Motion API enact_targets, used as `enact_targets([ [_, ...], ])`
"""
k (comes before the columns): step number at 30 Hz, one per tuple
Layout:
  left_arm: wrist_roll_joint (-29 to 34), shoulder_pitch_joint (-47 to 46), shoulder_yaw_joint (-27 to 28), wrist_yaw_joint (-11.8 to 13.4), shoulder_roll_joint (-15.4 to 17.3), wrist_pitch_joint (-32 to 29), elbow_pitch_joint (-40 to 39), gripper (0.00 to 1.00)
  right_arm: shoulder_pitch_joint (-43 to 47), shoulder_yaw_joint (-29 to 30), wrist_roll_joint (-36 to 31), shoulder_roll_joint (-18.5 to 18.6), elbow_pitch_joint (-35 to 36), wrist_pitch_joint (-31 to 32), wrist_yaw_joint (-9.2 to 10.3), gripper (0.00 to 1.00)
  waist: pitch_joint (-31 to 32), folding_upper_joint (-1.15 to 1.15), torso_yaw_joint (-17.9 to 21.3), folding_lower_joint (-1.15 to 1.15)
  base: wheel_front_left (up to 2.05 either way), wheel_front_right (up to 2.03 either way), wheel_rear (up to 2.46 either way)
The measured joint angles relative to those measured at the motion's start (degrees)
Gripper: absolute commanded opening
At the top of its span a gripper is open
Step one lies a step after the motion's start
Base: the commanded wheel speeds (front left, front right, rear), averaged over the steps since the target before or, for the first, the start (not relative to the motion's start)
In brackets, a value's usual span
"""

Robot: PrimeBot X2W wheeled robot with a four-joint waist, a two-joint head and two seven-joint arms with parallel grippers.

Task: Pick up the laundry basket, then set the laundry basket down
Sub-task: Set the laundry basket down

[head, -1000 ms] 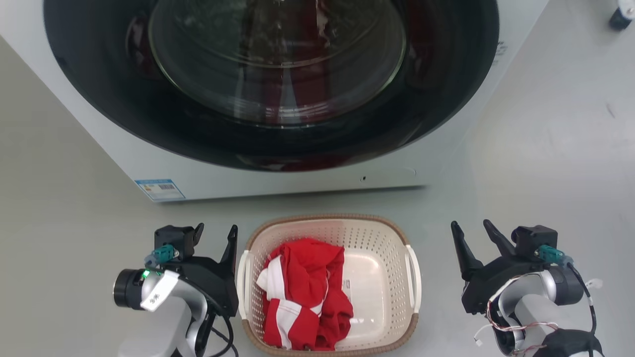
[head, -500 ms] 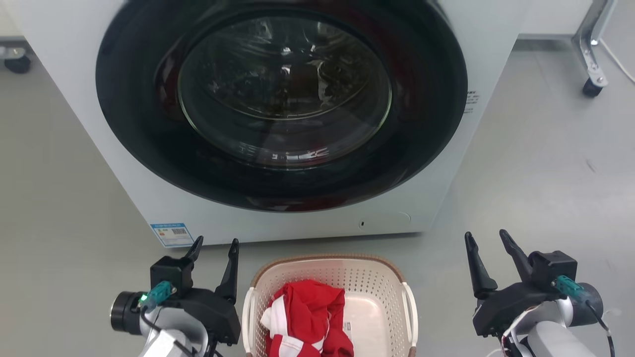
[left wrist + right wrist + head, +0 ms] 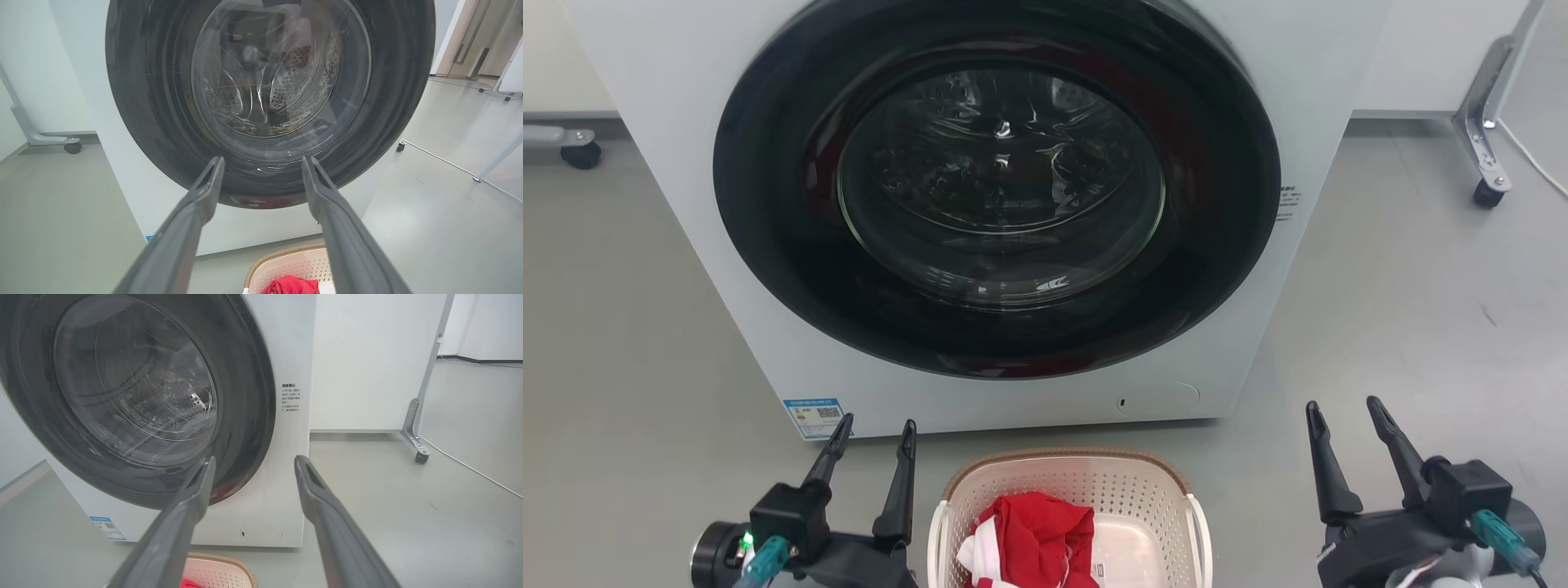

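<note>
Head view has both pincers spread wide, nothing between the fingers. The left gripper (image 3: pixel 878 420) and right gripper (image 3: pixel 1343 404) are dark two-finger jobs pointing forward. Between them, just beside the left one's inner finger and well apart from the right one, sits the cream-white perforated plastic laundry basket (image 3: pixel 1062 454) with its brown woven-look rim. It's down on the grey floor (image 3: pixel 1421 286), with a crumpled red and white cloth (image 3: pixel 1033 523) inside. Past both sets of fingertips stands the boxy white washing machine (image 3: pixel 670 245), its round dark glass door (image 3: pixel 1001 180) shut.
</note>
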State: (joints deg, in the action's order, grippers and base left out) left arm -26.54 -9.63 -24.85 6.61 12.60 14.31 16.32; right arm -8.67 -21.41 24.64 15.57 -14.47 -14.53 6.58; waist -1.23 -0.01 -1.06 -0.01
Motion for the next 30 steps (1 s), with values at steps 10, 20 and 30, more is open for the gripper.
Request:
enact_targets([
  [10, 1.52, 6.96, 2.81, 0.49, 0.12, 0.00, -8.02, 1.00, 6.10, 2.72, -2.53, -0.01, 6.91, -0.01, 0.47, 1.00, 1.53, 0.01, 0.14, 0.00, 0.00, 0.00, 0.00],
  [20, 2.78, 12.26, 7.05, 0.52, -0.35, -0.09, -11.82, 1.00, 10.19, 5.22, -3.78, -1.05, 9.64, -0.01, 0.55, 1.00, 2.13, 0.01, 0.58, 0.01, 0.00, 0.00, 0.00],
  [30, 5.78, 14.12, 10.18, 0.52, -2.12, -2.68, -14.10, 1.00, 11.95, 7.62, -6.65, -2.38, 10.96, 0.00, 0.56, 1.00, 2.08, 0.01, 0.85, 0.01, 0.00, 0.00, 0.00],
])
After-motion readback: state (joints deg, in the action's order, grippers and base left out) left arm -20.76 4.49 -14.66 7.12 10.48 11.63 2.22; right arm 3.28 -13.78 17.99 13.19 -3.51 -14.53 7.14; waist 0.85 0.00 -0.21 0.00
